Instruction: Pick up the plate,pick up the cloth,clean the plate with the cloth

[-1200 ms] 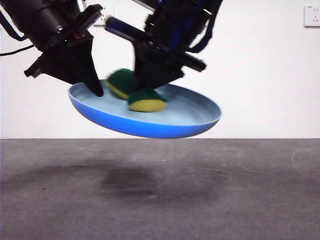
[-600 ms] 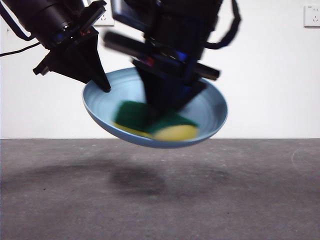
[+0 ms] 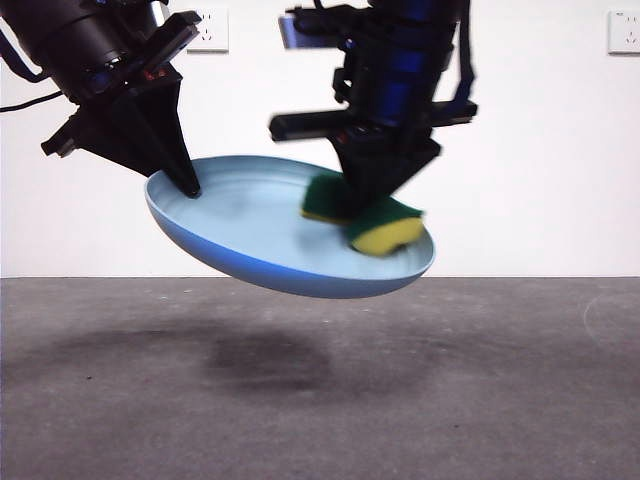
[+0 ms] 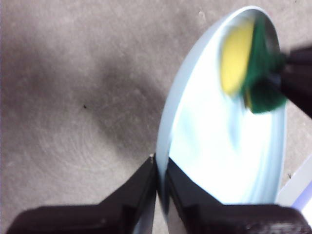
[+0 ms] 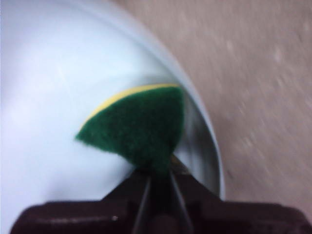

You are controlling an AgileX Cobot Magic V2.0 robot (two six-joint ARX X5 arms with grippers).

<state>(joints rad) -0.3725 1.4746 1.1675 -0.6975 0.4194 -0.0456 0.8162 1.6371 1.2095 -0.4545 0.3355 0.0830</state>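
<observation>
Change since half a second ago: plate (image 3: 262, 232) has levelled from a steep, bowl-like tilt to a shallower slant; cloth (image 3: 368, 215) has slid from the low middle of the dish over to the side far from the pinched rim.
Front view, plate: light blue, held in the air above the grey table (image 3: 320, 400), its shadow on the surface below; rim highest where it is gripped, lowest at the opposite side.
Front view, left gripper (image 3: 187, 186): comes down from the upper corner, tips clamped on the plate's raised rim.
Front view, right gripper (image 3: 372, 196): comes from above, tips buried in the cloth, pressing it onto the plate's inner face near the lower rim.
Front view, cloth: green layer up, yellow foam at the outer end, slightly blurred.
Front view, background: white wall with a socket (image 3: 208, 28) behind the arms and a second socket (image 3: 623, 32) at the far edge.
Left wrist view, left gripper (image 4: 161, 168): jaws nearly together, the plate (image 4: 222, 156) rim edge-on between them.
Left wrist view, cloth (image 4: 248, 61): blurred, at the plate's far end, the other arm's dark tip touching it.
Right wrist view, right gripper (image 5: 158, 178): jaws closed tight on the middle of the cloth (image 5: 139, 129).
Right wrist view, cloth: green face towards camera, thin yellow edge showing, lying on the plate (image 5: 53, 97) just inside its rim.
</observation>
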